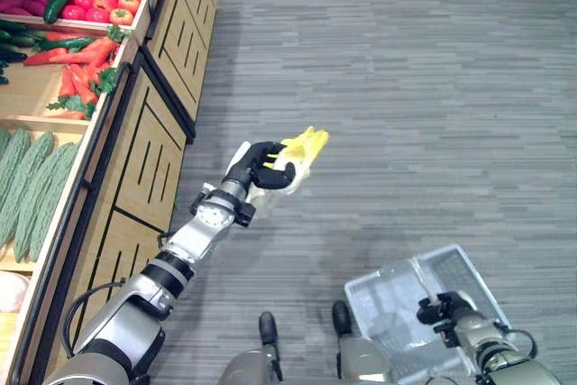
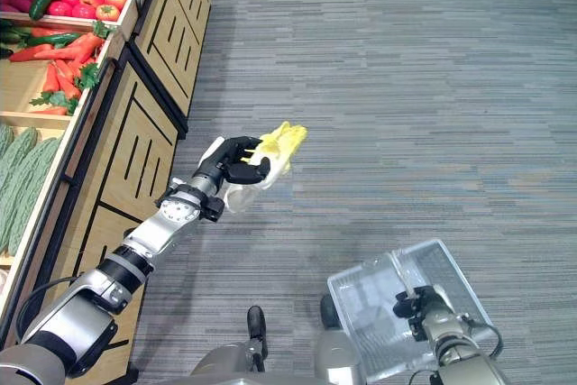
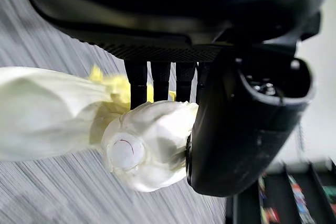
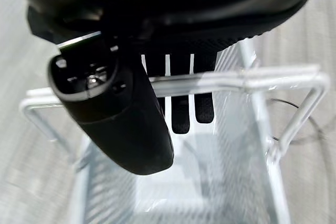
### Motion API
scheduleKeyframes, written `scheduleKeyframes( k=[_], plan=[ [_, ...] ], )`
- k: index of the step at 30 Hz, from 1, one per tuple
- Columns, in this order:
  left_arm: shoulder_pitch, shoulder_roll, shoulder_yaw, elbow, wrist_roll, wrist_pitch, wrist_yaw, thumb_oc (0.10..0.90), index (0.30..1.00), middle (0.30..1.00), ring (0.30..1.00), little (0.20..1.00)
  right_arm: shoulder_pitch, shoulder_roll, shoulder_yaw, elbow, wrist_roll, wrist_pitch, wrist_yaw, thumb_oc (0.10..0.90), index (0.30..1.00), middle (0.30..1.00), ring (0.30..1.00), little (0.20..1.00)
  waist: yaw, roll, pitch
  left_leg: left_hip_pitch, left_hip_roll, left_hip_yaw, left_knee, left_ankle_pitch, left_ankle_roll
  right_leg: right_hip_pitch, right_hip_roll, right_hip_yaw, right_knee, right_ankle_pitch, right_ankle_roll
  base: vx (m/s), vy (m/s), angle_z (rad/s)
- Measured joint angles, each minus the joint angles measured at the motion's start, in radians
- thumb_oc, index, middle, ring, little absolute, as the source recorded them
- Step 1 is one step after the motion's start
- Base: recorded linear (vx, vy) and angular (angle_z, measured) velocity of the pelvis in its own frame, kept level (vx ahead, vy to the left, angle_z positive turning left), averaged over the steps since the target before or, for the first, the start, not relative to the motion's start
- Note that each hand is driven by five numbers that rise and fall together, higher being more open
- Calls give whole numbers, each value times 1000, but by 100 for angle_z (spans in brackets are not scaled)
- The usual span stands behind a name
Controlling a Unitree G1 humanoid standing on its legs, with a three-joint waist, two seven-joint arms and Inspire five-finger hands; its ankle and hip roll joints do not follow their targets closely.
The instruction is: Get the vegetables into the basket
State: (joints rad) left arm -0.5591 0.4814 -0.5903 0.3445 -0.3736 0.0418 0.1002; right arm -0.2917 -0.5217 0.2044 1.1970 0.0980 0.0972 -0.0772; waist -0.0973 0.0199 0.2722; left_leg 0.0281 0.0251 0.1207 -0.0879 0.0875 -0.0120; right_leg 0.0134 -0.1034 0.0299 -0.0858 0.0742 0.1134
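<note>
Vegetables: two pale cabbage-like heads (image 1: 297,155), white at the stalk end and yellow at the leaf tips, held in the air over the grey floor (image 1: 406,87), out from the produce shelf (image 1: 54,105).
Handling: judged light and fairly soft; the leafy end would crush or tear, and the stalk end looks smooth and could slip. The firm white stalk is the better place to hold.
Left hand (image 1: 261,164): fingers and thumb curled round the white stalk ends. Leaf tips stick out past the fingers, away from the wrist. In the left wrist view the vegetables lie across the fingers, pinned by the thumb.
Basket (image 1: 397,290): clear wire-framed basket, low and to the robot's right, well apart from the vegetables. Looks empty.
Right hand (image 1: 442,308): fingers hooked over the basket's handle bar (image 4: 236,80), carrying it.
Stage: vegetables picked, not yet in the basket; they need to travel down and right.
Risk: a loose drop from height could miss the opening.
</note>
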Motion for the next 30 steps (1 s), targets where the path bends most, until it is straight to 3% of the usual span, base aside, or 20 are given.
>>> scheduleKeyframes(
  k=[4,8,14,23,30],
  plan=[
    [1,3,-34,-89,0,11,-38,400,300,300,300,300,-87,-41,10,-45,0,12,6,400,300,300,300,300,-5,2,-2,28,1,0,0,-3,3,28,1,0,0,-1,0,64,-12,1],
    [1,0,-50,-139,0,14,-69,400,300,300,300,300,-175,-66,88,-60,-3,16,12,400,300,300,300,300,-1,5,-5,44,2,-5,0,-4,3,47,1,-5,-1,-2,-1,30,-13,3],
    [1,-50,-92,-130,3,42,-86,400,300,300,300,300,-251,-66,127,-82,-2,29,13,400,300,300,300,300,-1,34,-25,48,1,-5,0,-3,3,51,1,-4,0,-1,-1,0,0,0],
    [1,-197,-150,51,53,61,-84,400,300,300,300,300,-275,-43,197,-223,-2,65,1,400,300,300,300,300,-44,50,-36,52,5,16,0,-3,4,43,6,17,-1,1,-3,-4,-4,-7],
    [9,-316,-160,278,123,79,-71,400,300,300,300,300,-269,-17,284,-476,-14,97,-11,400,300,300,300,300,-103,52,-37,52,17,59,-1,-6,2,17,20,65,-1,9,-10,1,-7,-19]
  ],
)
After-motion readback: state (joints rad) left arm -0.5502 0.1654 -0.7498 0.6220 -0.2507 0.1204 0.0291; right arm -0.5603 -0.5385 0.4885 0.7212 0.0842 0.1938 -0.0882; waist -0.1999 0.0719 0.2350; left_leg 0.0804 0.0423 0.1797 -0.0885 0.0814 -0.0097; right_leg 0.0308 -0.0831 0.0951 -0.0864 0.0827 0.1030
